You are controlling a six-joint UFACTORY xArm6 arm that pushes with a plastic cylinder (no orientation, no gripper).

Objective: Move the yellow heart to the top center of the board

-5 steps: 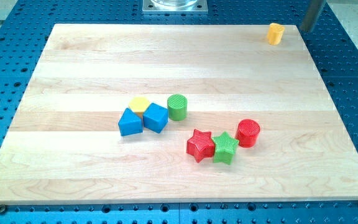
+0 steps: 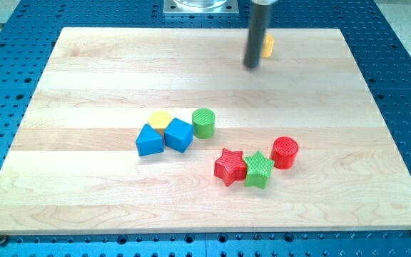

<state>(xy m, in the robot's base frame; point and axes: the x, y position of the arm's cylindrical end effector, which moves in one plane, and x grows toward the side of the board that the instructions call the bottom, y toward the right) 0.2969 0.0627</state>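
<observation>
The yellow heart (image 2: pixel 267 46) lies near the board's top edge, a little right of centre, and is partly hidden behind the rod. My tip (image 2: pixel 251 66) stands just left of and slightly below the heart, touching or nearly touching it. The wooden board (image 2: pixel 120 64) fills most of the view.
A yellow block (image 2: pixel 160 120), a blue triangle-like block (image 2: pixel 148 140), a blue cube (image 2: pixel 178 135) and a green cylinder (image 2: pixel 203 123) cluster at centre. A red star (image 2: pixel 229 166), a green star (image 2: pixel 259 170) and a red cylinder (image 2: pixel 285 152) sit lower right.
The rod has swept left from the top right corner. The yellow heart has moved left along the top edge, from far right to near the centre.
</observation>
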